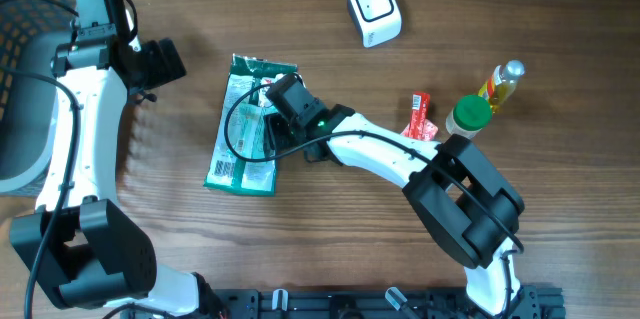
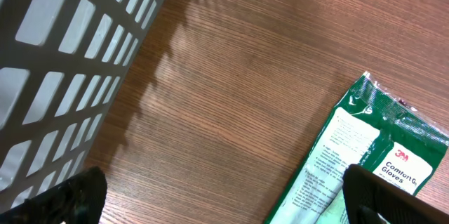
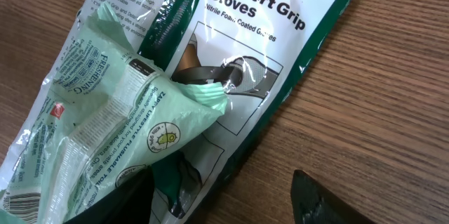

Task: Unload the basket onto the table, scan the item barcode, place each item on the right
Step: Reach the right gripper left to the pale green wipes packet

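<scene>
Now you're at the pickup: your right hand (image 3: 224, 206) hovers open and empty over the pale green plastic pouch (image 3: 133, 104) lying on the green-and-white glove packet (image 3: 280, 55), mid-desk. Next, grip it and show its barcode to the white boxy scanner (image 1: 374, 9) by the far edge.

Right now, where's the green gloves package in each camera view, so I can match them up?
Overhead: gloves package lies left of centre on the table.
Left wrist: it enters at the lower right corner, partly cut off.
Right wrist: it fills the upper middle, print facing up.
Shared landmark: the white Comfort Gloves label, visible in both wrist views; wood-grain table in all three.
</scene>
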Controlling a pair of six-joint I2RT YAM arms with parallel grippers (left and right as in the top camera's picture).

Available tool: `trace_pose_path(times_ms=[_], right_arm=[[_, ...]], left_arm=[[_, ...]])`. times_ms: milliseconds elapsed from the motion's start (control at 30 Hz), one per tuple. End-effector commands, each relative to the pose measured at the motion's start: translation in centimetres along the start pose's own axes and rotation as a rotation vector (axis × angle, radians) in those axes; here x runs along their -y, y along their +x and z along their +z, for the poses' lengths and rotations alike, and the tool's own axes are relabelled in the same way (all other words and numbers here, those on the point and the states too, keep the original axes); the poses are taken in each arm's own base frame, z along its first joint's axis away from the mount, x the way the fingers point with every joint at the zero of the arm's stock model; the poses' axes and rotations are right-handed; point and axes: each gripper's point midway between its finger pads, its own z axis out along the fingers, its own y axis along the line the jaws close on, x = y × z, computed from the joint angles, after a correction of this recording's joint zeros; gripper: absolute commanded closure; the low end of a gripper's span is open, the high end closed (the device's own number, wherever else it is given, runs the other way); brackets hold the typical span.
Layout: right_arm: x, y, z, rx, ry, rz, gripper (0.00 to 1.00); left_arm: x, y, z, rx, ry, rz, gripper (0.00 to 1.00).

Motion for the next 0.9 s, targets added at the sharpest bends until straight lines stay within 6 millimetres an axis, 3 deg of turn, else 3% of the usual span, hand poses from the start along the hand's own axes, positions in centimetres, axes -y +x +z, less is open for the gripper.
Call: trace_pose_path(times_ms=[0, 233, 867], right_arm=[[0.5, 1.2, 1.3, -0.038, 0.002, 0.007, 0.37], [1.0, 2.4, 2.7, -0.066, 0.017, 0.006, 0.37], [1.1, 2.5, 2.8, -0.070, 0.019, 0.007, 0.37]], left_arm=[[0.0, -0.3, -0.2, 0.010, 0.009, -0.006, 0.00], [0.0, -0.3, -0.2, 0.010, 0.009, -0.006, 0.00], [0.1, -0.3, -0.2, 0.010, 0.009, -0.006, 0.00]])
